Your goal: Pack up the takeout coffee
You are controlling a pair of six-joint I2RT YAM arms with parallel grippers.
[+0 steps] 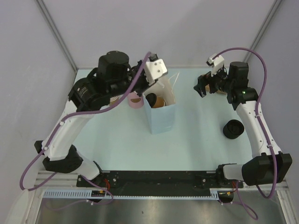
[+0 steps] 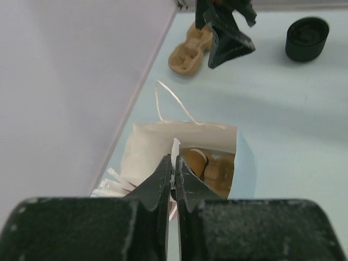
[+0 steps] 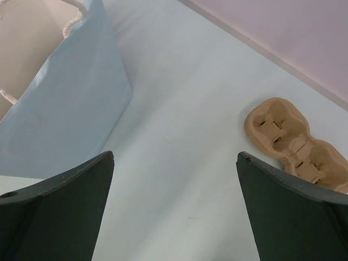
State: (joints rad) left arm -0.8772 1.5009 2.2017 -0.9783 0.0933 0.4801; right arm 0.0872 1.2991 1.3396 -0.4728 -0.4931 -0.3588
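Pinches something thin and white above the pale blue paper bag (image 1: 161, 119) with the left end effector (image 2: 175, 168). Holds the right end effector (image 3: 174, 206) spread wide above the counter (image 1: 196, 140), right of the bag. Inside the bag, beside a pulp carrier (image 2: 220, 173): seemingly the takeout coffee (image 2: 194, 159), lid unseen.

No writing, brand or number can be read anywhere — the blue paper bag (image 1: 161, 120) and the pulp carrier (image 3: 296, 142) show plain surfaces.
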